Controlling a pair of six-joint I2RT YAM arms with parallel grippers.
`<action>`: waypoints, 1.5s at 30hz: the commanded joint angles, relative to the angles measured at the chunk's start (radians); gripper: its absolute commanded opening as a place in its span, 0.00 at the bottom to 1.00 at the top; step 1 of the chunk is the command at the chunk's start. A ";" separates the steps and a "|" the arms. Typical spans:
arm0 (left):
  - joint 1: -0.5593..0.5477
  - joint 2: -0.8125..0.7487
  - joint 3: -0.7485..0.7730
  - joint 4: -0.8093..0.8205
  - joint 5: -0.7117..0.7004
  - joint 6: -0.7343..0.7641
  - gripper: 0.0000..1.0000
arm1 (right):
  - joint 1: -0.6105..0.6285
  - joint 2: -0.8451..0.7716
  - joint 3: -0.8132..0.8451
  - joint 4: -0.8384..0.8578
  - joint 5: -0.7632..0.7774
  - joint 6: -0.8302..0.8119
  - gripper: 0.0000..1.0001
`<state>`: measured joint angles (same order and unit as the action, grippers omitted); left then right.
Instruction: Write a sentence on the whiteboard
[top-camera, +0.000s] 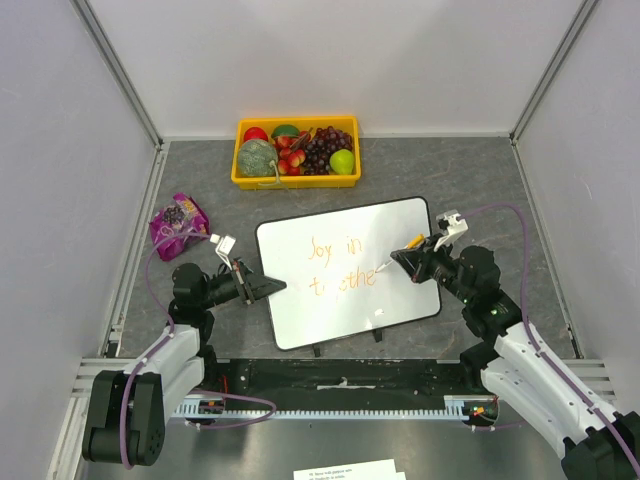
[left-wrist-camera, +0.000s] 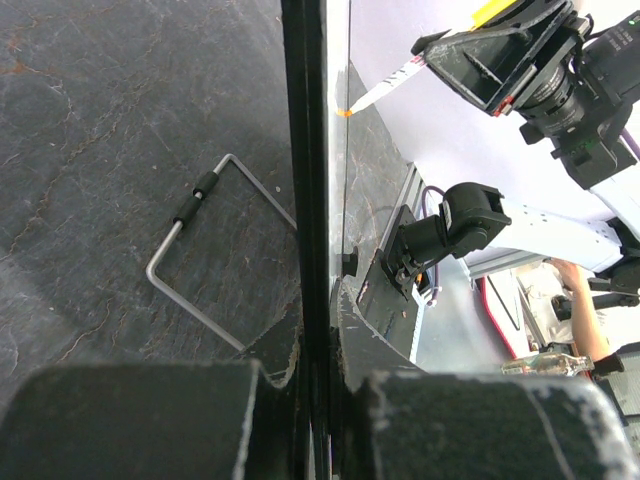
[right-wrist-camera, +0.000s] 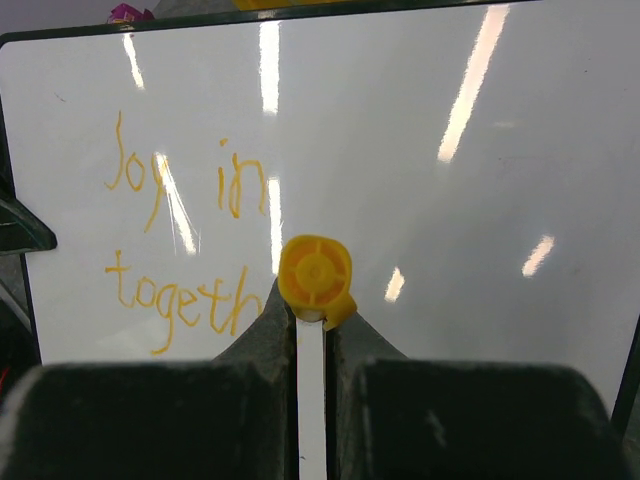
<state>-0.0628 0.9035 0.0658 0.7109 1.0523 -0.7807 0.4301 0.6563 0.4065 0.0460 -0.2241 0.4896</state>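
The whiteboard lies tilted in the middle of the table. The orange sentence reads "Joy in" over "togeth" in the right wrist view. My left gripper is shut on the board's left edge; the left wrist view shows the black frame edge-on between the fingers. My right gripper is shut on a white marker with a yellow end. The marker's orange tip is at the board just right of the last letter.
A yellow tray of fruit stands behind the board. A purple bag lies at the left. A wire stand rests on the dark mat under the board. A black rail runs along the near edge. Grey walls enclose the table.
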 joint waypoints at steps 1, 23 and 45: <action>-0.002 0.005 -0.026 0.021 0.003 0.081 0.02 | 0.002 0.005 -0.020 0.046 0.011 -0.006 0.00; -0.002 0.005 -0.026 0.021 0.003 0.083 0.02 | 0.002 -0.093 -0.075 -0.103 0.029 -0.028 0.00; 0.000 0.003 -0.026 0.021 0.005 0.083 0.02 | 0.002 0.008 0.009 0.022 0.106 0.012 0.00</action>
<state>-0.0628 0.9035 0.0658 0.7097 1.0504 -0.7860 0.4305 0.6495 0.3725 0.0452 -0.1959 0.5133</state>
